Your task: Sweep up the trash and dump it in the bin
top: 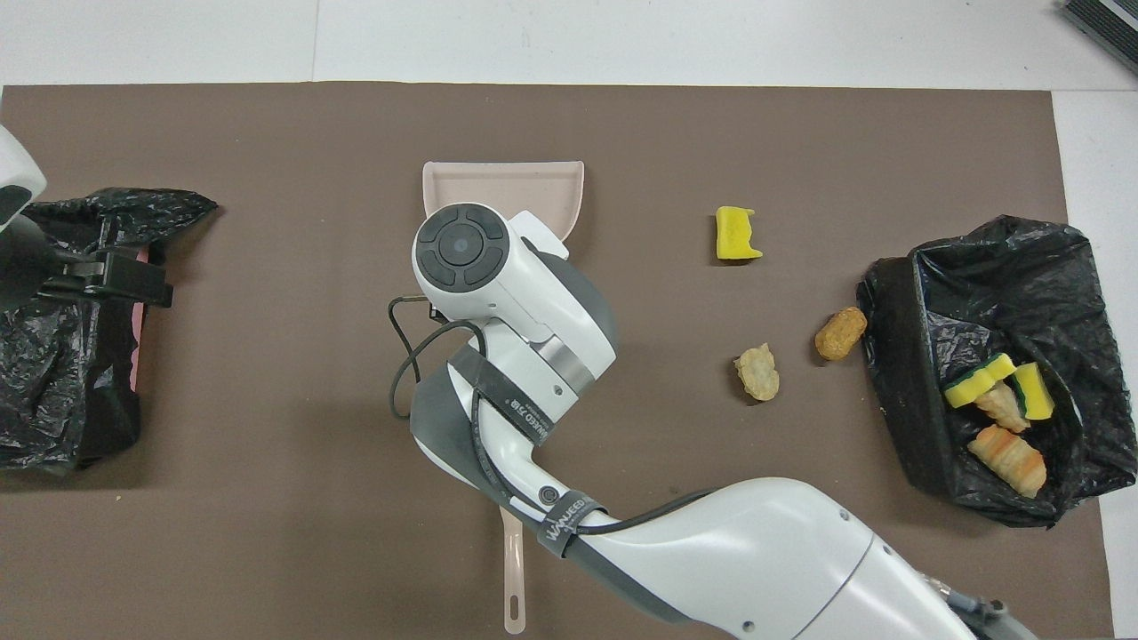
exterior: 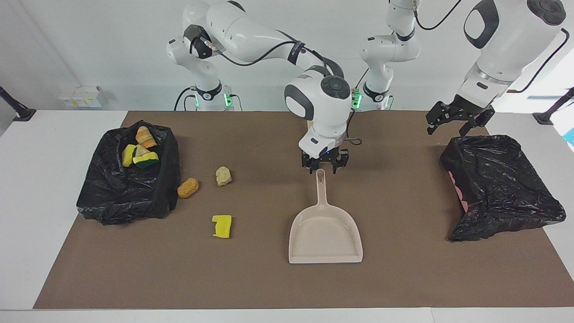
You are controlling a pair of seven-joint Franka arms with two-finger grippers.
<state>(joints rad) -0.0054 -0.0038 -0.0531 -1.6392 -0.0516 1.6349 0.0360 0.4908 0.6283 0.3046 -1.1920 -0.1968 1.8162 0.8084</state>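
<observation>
Three pieces of trash lie on the brown mat (exterior: 269, 278): a yellow sponge chunk (exterior: 222, 225) (top: 736, 235), an orange-tan lump (exterior: 188, 187) (top: 840, 333) and a paler lump (exterior: 223, 176) (top: 757, 372). Several more pieces (exterior: 140, 150) (top: 1000, 400) lie in the black-bagged bin (exterior: 112, 197) (top: 898, 293) at the right arm's end. The beige dustpan (exterior: 325, 233) (top: 502, 187) lies mid-table, handle (exterior: 320, 181) toward the robots. My right gripper (exterior: 325, 168) is open, above the back of the pan, where the handle starts. My left gripper (exterior: 448, 128) (top: 111, 277) is open and empty over the other bagged bin.
A second black-bagged bin (exterior: 502, 188) (top: 53, 373) with pink showing stands at the left arm's end. A beige handle (top: 513, 578) lies near the robots' edge under the right arm. A cable loop (top: 400, 320) hangs by the right wrist.
</observation>
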